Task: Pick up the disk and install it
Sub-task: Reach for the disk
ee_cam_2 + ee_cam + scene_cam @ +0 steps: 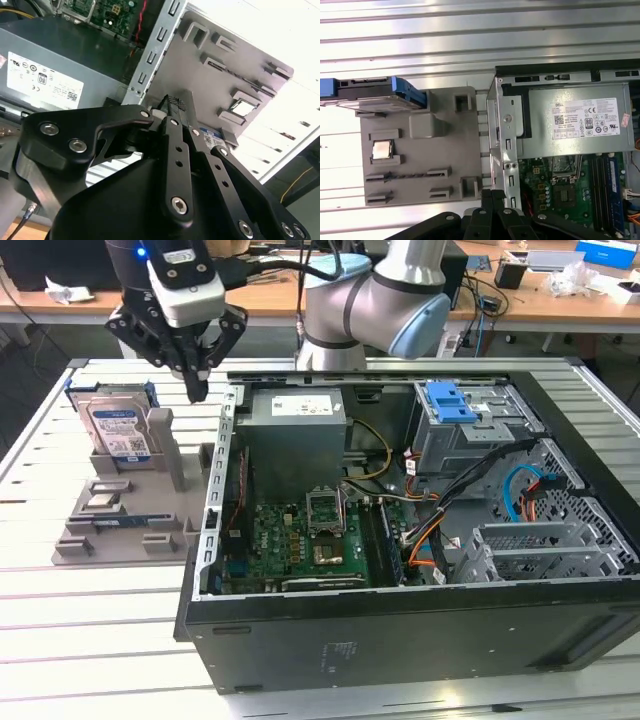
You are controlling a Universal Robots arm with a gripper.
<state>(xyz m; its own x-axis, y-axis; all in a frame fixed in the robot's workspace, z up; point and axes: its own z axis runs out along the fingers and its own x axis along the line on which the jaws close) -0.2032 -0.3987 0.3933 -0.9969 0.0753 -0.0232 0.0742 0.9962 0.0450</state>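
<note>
The disk (117, 429) stands upright in a slot at the back of the grey holder block (128, 522), its blue-and-white label facing forward and blue rails on its edges. In the first wrist view the disk (374, 94) shows edge-on from above. My gripper (197, 388) hangs above the gap between the holder block and the open computer case (400, 625), to the disk's right in the exterior view and apart from it. Its fingers (176, 131) are pressed together, shut on nothing. A corner of the disk's label (212, 139) peeks out behind them.
Inside the case are a power supply (297, 422), a motherboard (300, 540) and a metal drive cage with a blue latch (450, 400). The holder block (420, 150) also carries a small chip (382, 149). Everything sits on a slatted metal table (90, 630).
</note>
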